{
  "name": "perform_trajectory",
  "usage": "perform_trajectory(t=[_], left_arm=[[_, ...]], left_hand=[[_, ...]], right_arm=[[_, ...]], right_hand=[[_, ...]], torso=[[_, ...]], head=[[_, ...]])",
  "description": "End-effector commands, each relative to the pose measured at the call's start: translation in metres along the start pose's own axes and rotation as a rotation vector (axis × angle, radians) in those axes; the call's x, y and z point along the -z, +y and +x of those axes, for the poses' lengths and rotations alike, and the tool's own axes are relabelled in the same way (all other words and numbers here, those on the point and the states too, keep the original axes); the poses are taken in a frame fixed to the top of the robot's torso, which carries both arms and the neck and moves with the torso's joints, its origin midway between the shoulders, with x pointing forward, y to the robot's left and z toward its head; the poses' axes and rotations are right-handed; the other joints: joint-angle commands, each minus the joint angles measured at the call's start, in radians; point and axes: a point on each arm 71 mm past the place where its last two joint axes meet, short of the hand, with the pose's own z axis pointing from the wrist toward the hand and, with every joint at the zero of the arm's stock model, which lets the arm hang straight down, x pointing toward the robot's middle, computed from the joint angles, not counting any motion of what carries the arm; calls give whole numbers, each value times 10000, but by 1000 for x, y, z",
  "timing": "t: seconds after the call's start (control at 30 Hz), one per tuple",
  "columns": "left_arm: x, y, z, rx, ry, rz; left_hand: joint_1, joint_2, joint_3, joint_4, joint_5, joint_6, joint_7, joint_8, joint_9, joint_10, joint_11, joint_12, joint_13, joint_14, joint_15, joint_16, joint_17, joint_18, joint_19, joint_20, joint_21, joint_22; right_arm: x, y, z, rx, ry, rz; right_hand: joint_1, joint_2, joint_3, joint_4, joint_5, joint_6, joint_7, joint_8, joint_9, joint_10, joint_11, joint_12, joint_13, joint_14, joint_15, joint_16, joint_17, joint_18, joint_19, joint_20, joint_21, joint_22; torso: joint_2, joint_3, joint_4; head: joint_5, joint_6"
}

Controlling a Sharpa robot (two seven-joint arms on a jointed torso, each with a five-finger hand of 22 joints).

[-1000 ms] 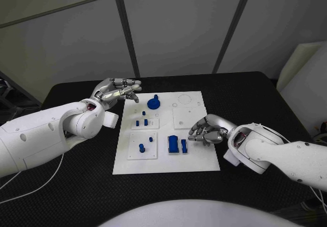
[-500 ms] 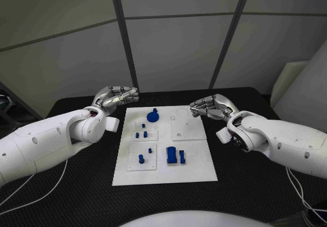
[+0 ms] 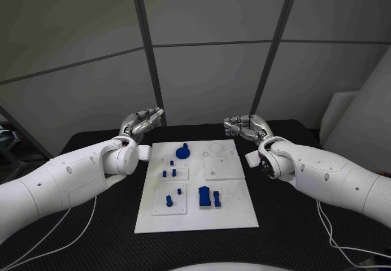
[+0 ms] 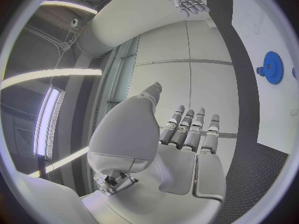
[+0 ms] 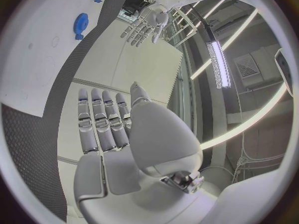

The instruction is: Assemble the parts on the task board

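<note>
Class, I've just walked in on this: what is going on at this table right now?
A robot with two white arms faces a white task board on a black table. Neither hand holds anything: the left hand and the right hand are raised past the board's far end with fingers extended. Small blue parts sit on the board: a blue gear-like piece near its far end, small pegs in the middle, and a blue block nearer the robot.
</note>
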Motion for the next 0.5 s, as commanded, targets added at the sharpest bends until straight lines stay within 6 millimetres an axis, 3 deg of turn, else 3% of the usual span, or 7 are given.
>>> perform_trajectory(t=[0.03,0.07,0.1,0.3,0.43,0.47,0.5], left_arm=[[-1,-2,-1,84,-458,418],[-1,-2,0,92,-452,428],[0,1,2,33,-86,36],[5,1,8,-69,-163,69],[16,-1,20,-260,-307,137],[19,-2,24,-318,-350,160],[23,-2,28,-378,-395,184]], left_hand=[[-58,25,-62,-24,63,-93,185,-35,-15,-57,-10,-21,-10,-82,1,-24,-13,-44,43,-23,18,12],[-38,31,-62,-31,69,-104,188,-33,-14,-54,-6,-18,-8,-86,9,-24,-12,-35,65,-24,23,14],[-4019,602,-578,-595,-564,-1709,-523,-495,-491,-1344,-507,-419,-423,-1456,-542,-464,-465,-370,-760,-885,-370,-554],[-5826,602,-833,-850,-785,-2469,-663,-495,-491,-1946,-720,-419,-423,-2142,-777,-464,-465,-373,-1088,-1265,-370,-791],[-7001,602,-996,-1013,-956,-2954,-819,-495,-491,-2335,-866,-419,-423,-2565,-935,-464,-465,-444,-1329,-1507,-370,-956],[-7281,602,-1035,-1051,-1000,-3068,-857,-495,-491,-2425,-901,-419,-423,-2661,-977,-464,-465,-1231,-1389,-1566,-370,-995],[-7533,602,-1071,-1088,-1036,-3170,-895,-495,-491,-2504,-937,-419,-423,-2753,-1011,-464,-465,-1231,-1438,-1615,-370,-1030]], right_arm=[[-2,3,1,-574,27,-372],[-2,3,1,-598,43,-384],[-1,0,1,-126,-18,-57],[3,4,2,-342,-243,-115],[12,12,5,-738,-663,-168],[15,14,6,-855,-790,-169],[18,16,7,-975,-920,-163]], right_hand=[[-123,-35,-19,-76,26,-86,-7,-55,-25,-105,8,-37,-8,-82,-18,-19,-15,126,40,43,-58,-26],[-128,-33,-18,-81,27,-88,-8,-55,-27,-108,10,-36,-8,-81,-17,-17,-15,127,46,42,-60,-29],[-4533,-919,331,-623,-723,-2629,-585,-657,-705,-2949,-538,-636,-623,-2921,-487,-625,-645,-513,-2580,-826,-897,-340],[-6537,-919,1167,-892,-1025,-3816,-837,-657,-705,-4257,-797,-636,-623,-4233,-706,-625,-645,-585,-3680,-1165,-897,-1094],[-7823,-919,1167,-1080,-1238,-4571,-1009,-657,-705,-5095,-962,-636,-623,-5073,-846,-625,-645,-696,-4433,-1407,-897,-1094],[-8133,-919,1167,-1131,-1286,-4754,-1049,-657,-705,-5297,-1002,-636,-623,-5275,-879,-625,-645,-792,-4610,-1467,-897,-1094],[-8428,-919,1167,-1175,-1337,-4926,-1089,-657,-705,-5489,-1040,-636,-623,-5467,-910,-625,-645,-793,-4783,-1520,-897,-1094]], torso=[[-62,46,64],[-59,53,70],[-30,18,27],[14,10,139],[97,-6,351],[119,-10,406],[137,-14,453]], head=[[23,80],[28,80],[12,53],[13,267],[13,669],[13,774],[13,863]])
